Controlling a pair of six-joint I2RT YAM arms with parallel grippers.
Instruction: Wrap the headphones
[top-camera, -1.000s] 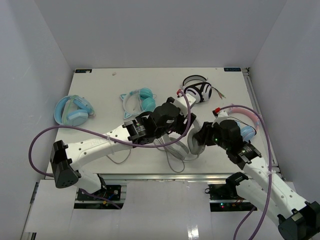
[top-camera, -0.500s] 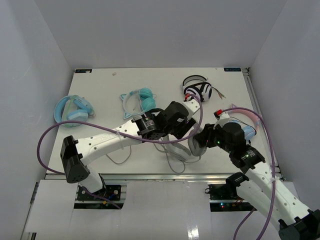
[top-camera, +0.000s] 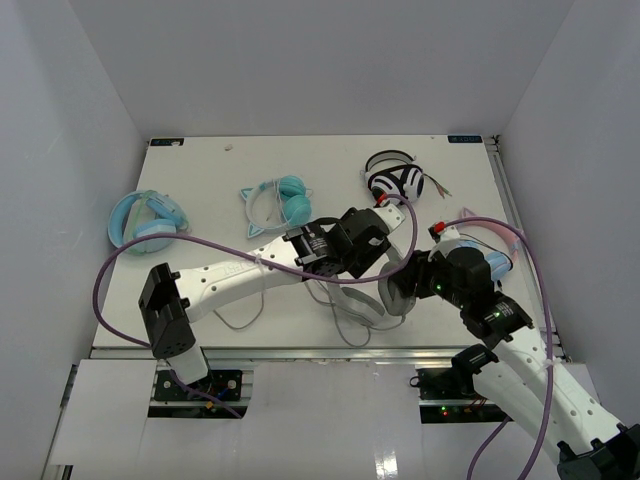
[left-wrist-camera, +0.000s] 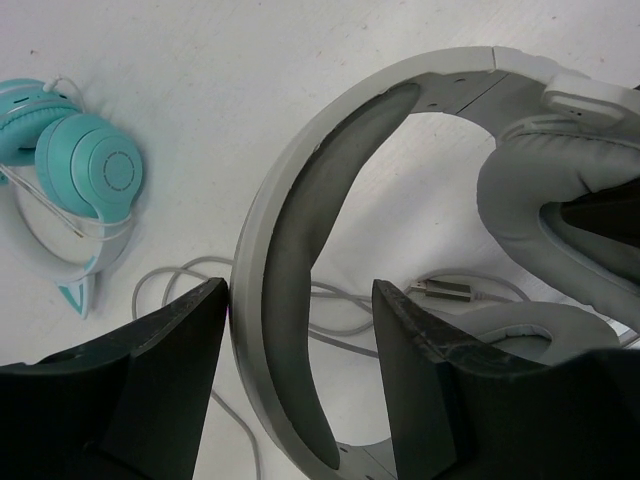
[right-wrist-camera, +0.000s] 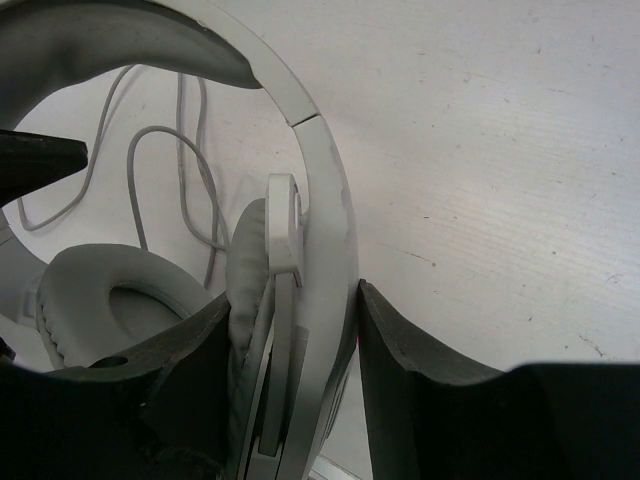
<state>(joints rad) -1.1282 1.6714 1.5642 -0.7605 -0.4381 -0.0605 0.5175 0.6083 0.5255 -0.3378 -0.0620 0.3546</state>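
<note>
The top external camera sits high above and behind the 2 arm bases. It tilts down from well away and takes in the whole worktop, near edge at the bottom, far edge at the top.

The left wrist camera looks out between the left arm's fingers, down onto the worktop from very close. The right wrist camera does the same between the right arm's fingers, closer still.

All 3 views share the headphones and the loops of their cable, right of centre towards the near edge. The teal headphones show only in the top and left wrist views.
</note>
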